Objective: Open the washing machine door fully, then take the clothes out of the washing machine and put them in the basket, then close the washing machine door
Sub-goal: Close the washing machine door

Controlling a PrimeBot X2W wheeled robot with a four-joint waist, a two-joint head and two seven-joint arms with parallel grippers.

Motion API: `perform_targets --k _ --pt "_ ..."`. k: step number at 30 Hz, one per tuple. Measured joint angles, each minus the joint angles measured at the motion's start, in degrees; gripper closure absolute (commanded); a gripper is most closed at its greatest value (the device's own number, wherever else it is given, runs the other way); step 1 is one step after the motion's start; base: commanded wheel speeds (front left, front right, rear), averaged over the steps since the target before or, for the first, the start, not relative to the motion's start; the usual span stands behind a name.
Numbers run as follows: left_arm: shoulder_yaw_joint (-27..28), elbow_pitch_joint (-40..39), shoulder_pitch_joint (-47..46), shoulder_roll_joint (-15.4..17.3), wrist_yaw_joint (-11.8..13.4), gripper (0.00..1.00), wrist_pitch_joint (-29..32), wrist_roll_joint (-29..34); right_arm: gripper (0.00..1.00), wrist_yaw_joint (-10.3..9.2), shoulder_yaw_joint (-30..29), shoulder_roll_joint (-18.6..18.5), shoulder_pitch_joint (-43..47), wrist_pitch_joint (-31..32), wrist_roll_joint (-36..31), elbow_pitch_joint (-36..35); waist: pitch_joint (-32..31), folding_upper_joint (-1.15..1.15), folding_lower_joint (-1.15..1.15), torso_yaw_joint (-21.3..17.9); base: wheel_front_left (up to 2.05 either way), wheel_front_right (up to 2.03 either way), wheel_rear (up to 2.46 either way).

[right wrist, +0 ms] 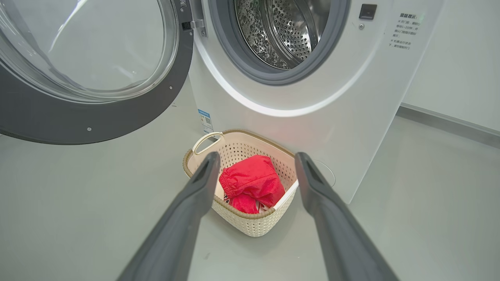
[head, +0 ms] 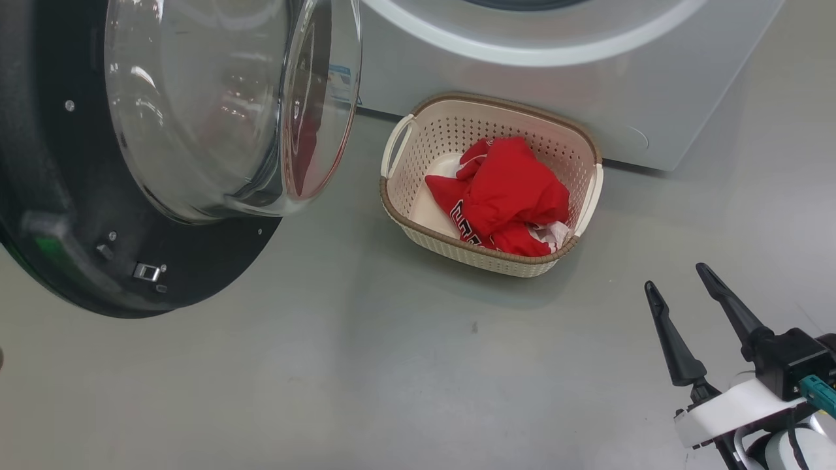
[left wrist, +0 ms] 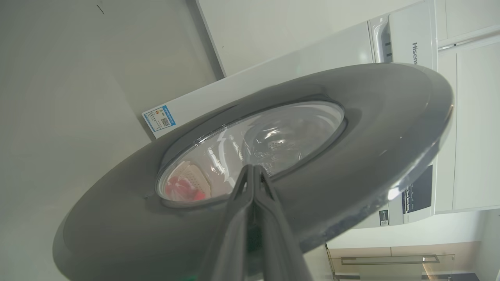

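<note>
On the big white washing machine [left wrist: 406, 35] stands "Hisens", its end hidden. Red fabric clothes [head: 513, 189] lie in the cream perforated basket [head: 418, 150]; the left gripper [left wrist: 253, 167] is pressed together, the right gripper [right wrist: 256, 156] spread wide.

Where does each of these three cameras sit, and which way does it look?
Head view: on the robot's head, looking down at the floor, the open door and the basket of clothes before the washing machine; open right tool at lower right.
Left wrist view: on the left wrist, looking along the shut left tool at the door's outer face.
Right wrist view: on the right wrist, looking between its open fingers at the basket, drum above.
Shared: all three show the door, basket and clothes.
</note>
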Motion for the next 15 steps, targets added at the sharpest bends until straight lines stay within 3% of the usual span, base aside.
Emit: perform_targets --k 15 --pt "-1.58 -5.13 4.9 -0.26 -2.44 1.0 3.12 -0.42 0.0 -0.52 1.33 3.61 -1.26 -1.93 0.54 1.82 -3.02 0.0 0.0 -4.25 0.0 0.0 0.0"
